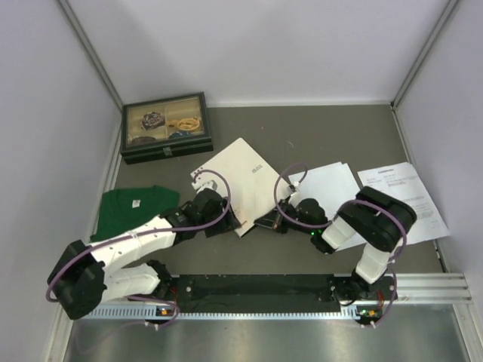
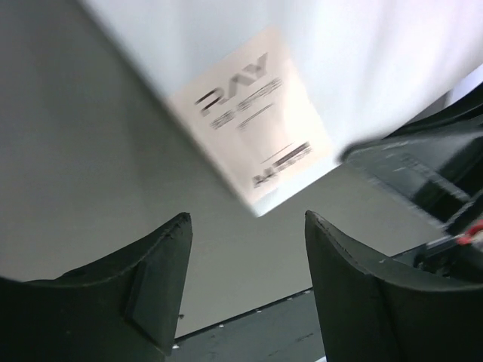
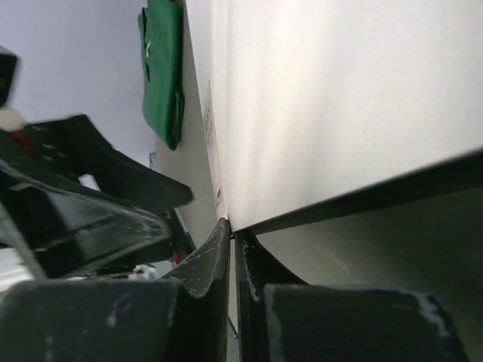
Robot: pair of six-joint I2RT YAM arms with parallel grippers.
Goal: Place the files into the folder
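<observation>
R gripper (image 3: pixel 232 232) pinched tight on the folder (image 1: pixel 240 177) cover's near edge, mid-frame in top view. L gripper (image 2: pixel 247 219) spread, empty, just beside its corner. Cover looks stiff but thin and slick, so I'd hold at the edge. Files (image 1: pixel 404 194) lie centre-right: light, floppy.

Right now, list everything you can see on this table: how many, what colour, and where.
folder: one, white cover, middle of the table
files: two sheets, white, lying flat to the right of the folder
box: one, black with a glass lid, far left corner
cloth: one, green, left edge, nearer than the box
table: one, grey
left gripper: one, black, open, by the folder's labelled corner
right gripper: one, black, shut on the edge of the folder's cover
</observation>
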